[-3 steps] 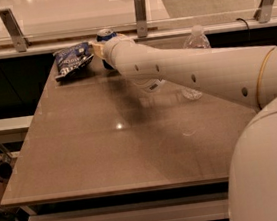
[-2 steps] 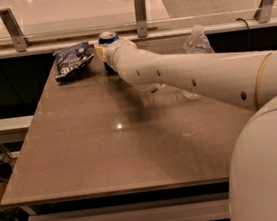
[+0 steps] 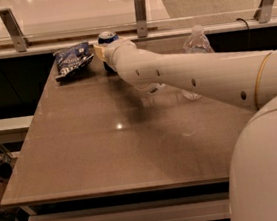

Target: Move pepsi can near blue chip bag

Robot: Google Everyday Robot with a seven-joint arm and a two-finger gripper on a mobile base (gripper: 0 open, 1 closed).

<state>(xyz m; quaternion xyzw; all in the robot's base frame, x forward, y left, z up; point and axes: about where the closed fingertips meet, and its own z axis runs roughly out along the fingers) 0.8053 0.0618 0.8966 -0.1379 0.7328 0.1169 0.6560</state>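
Note:
The pepsi can [image 3: 107, 37] stands upright at the far edge of the brown table [image 3: 108, 151], its silver top and dark blue side showing above my wrist. The blue chip bag [image 3: 72, 59] lies flat just left of the can, a small gap between them. My gripper [image 3: 102, 52] is at the can, at the end of the white arm that reaches in from the right. The wrist hides most of the can's body and the gripper's hold on it.
A clear plastic water bottle [image 3: 196, 40] stands at the far right of the table, behind my arm. A glass railing with metal posts [image 3: 139, 9] runs along the far edge. The table's left edge drops to the floor.
The wrist has shifted very slightly at the can. The can and the chip bag stay in the same spots.

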